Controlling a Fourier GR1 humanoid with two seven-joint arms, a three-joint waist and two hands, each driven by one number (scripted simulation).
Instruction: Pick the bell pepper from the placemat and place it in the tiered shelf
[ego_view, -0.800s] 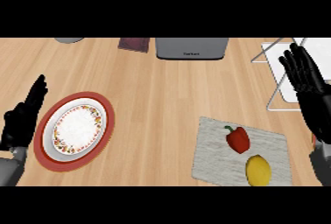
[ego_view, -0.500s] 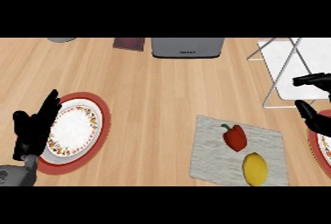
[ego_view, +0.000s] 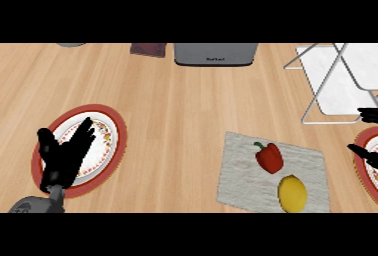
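Observation:
A red bell pepper (ego_view: 269, 157) lies on the grey placemat (ego_view: 240, 175) at the lower right, with a yellow lemon (ego_view: 292, 194) just below it on the same mat. The tiered shelf (ego_view: 332, 85), white with a thin metal frame, stands at the upper right. My right hand (ego_view: 365, 150) shows only at the right edge as spread black fingers, to the right of the pepper and apart from it, holding nothing. My left hand (ego_view: 63, 157) is open with straight fingers over the plate at the lower left.
A patterned plate (ego_view: 107, 127) on a red underplate lies at the left, under my left hand. Another red-rimmed plate (ego_view: 368, 175) peeks in at the right edge. A grey appliance (ego_view: 215, 53) and a dark red item (ego_view: 148, 49) sit along the far edge.
My left hand has moved right, from beside the plate to over it. My right hand has dropped from beside the shelf to the right edge, level with the placemat.

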